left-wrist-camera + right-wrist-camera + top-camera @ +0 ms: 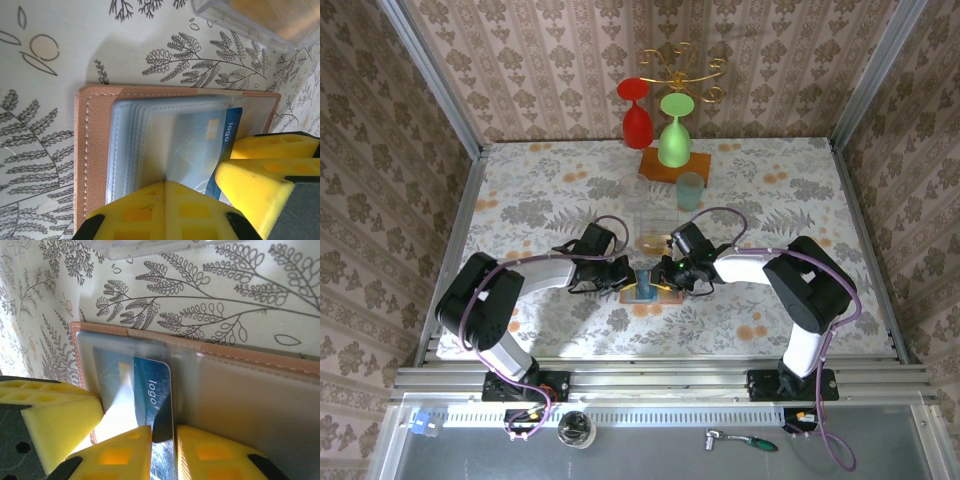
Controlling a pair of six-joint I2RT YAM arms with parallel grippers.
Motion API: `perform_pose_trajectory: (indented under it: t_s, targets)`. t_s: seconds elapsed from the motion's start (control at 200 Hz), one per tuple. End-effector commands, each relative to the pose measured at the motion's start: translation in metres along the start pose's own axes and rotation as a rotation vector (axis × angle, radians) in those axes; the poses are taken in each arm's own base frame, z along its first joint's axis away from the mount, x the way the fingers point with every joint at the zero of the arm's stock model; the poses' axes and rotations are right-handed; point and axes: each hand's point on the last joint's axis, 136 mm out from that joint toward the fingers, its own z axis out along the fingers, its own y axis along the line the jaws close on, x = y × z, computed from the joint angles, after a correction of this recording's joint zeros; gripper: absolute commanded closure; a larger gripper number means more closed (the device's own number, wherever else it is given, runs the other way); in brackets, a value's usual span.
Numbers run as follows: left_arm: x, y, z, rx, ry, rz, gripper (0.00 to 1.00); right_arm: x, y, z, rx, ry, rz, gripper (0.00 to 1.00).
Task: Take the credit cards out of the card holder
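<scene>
1 blue card (pixel 152 390) part out of 1 open holder (pixel 250 356), btwn R jaws

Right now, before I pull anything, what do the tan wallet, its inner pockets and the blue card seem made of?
The tan-brown bifold card holder looks like leather or imitation: matte, with stitching along the rim. Its inner pocket sleeves look like soft translucent plastic; stacked edges and the card show through. The blue rectangular credit card looks like glossy stiff plastic, with white printed lettering.
</scene>
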Motion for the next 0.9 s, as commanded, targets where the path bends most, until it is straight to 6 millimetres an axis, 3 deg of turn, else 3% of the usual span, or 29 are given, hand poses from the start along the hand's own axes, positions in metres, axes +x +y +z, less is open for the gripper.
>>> perform_pose_trajectory:
  t_s: [0.0, 0.365, 0.895]
  targets:
    - [0.006, 0.016, 0.005, -0.075, 0.018, -0.004, 0.99, 0.002, -0.002, 0.004, -0.02, 0.013, 0.021, 0.81]
    - [0.005, 0.017, 0.005, -0.076, 0.015, -0.005, 0.99, 0.0, -0.005, -0.001, -0.037, -0.001, 0.038, 0.86]
    - [0.006, 0.017, 0.003, -0.082, 0.014, -0.007, 0.98, -0.006, -0.013, -0.029, -0.017, -0.046, 0.036, 0.88]
